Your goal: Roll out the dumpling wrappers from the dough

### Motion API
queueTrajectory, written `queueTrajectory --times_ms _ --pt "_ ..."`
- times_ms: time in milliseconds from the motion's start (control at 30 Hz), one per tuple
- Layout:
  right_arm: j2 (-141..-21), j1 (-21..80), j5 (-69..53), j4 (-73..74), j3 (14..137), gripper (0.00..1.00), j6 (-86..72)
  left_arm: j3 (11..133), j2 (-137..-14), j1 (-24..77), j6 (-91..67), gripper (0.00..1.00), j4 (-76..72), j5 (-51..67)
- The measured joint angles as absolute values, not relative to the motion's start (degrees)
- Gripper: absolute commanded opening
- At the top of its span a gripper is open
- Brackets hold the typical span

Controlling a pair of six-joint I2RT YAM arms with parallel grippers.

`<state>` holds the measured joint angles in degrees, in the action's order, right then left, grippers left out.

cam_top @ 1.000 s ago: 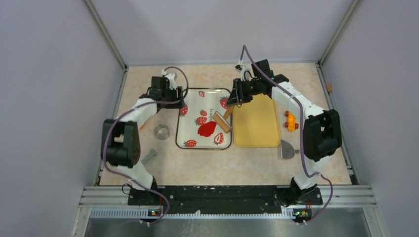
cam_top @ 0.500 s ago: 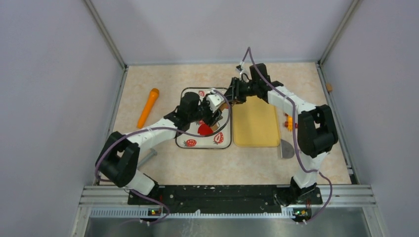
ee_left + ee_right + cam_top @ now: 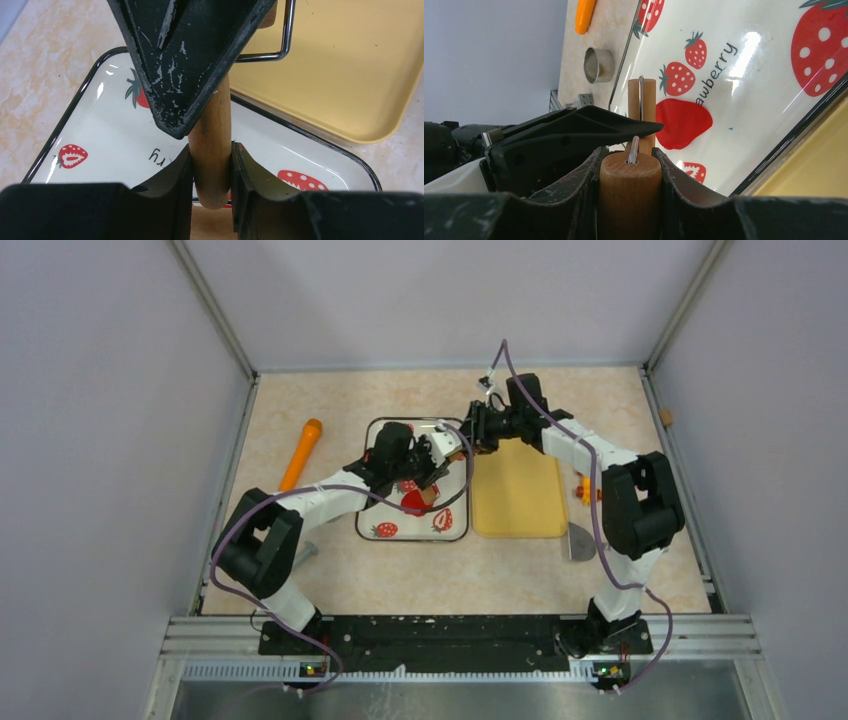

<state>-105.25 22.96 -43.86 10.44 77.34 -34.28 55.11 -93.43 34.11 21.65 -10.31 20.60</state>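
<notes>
left gripper (image 3: 210, 160): pinches light-wood rolling-pin handle (image 3: 211, 120), apparently touching | right gripper (image 3: 629, 156): clamps handle's end | flat red dough (image 3: 684, 122): on strawberry-printed white tray (image 3: 749, 85), part-hidden by arms from above

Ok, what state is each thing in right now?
Left gripper: shut on the wooden rolling pin.
Right gripper: shut on the same pin.
Bright red dough: flattened blob lying on the white strawberry-printed tray.
Round metal cutter ring: standing on the beige table, untouched.
Orange stick: lying on the table.
</notes>
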Motion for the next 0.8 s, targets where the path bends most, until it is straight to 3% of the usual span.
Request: queueTrajectory --times_ms 33,133,200,267,367,500,567,800 --pt "-105.3 23.0 -44.0 10.6 77.3 0.03 -34.0 55.1 -93.4 34.1 22.0 0.0 -10.2 20.8" --pt "-105.2 22.9 -45.1 11.8 77.2 0.31 -31.8 55.1 -93.4 34.1 22.7 0.0 -9.7 21.4" --pt "-104.9 22.7 -45.6 13.6 77.2 0.41 -29.8 55.1 -93.4 34.1 23.3 0.0 -9.4 22.2" --pt "-104.2 22.7 -45.8 15.7 76.8 0.44 -27.5 55.0 -93.4 34.2 24.2 0.0 -9.0 23.1" --pt "-102.7 22.8 -46.1 18.0 75.7 0.31 -25.1 54.6 -93.3 34.4 25.5 0.0 -9.0 24.4" --pt "-101.8 22.8 -46.0 19.8 74.5 0.3 -24.2 53.8 -92.7 34.5 26.6 0.0 -8.9 25.1" --pt "-101.8 22.9 -46.0 20.1 74.2 0.0 -24.0 53.6 -92.7 34.6 26.8 0.0 -8.7 25.1" --pt "-101.8 23.6 -45.0 21.5 74.2 0.0 -22.4 52.9 -92.6 34.7 25.9 0.0 -8.7 24.6"
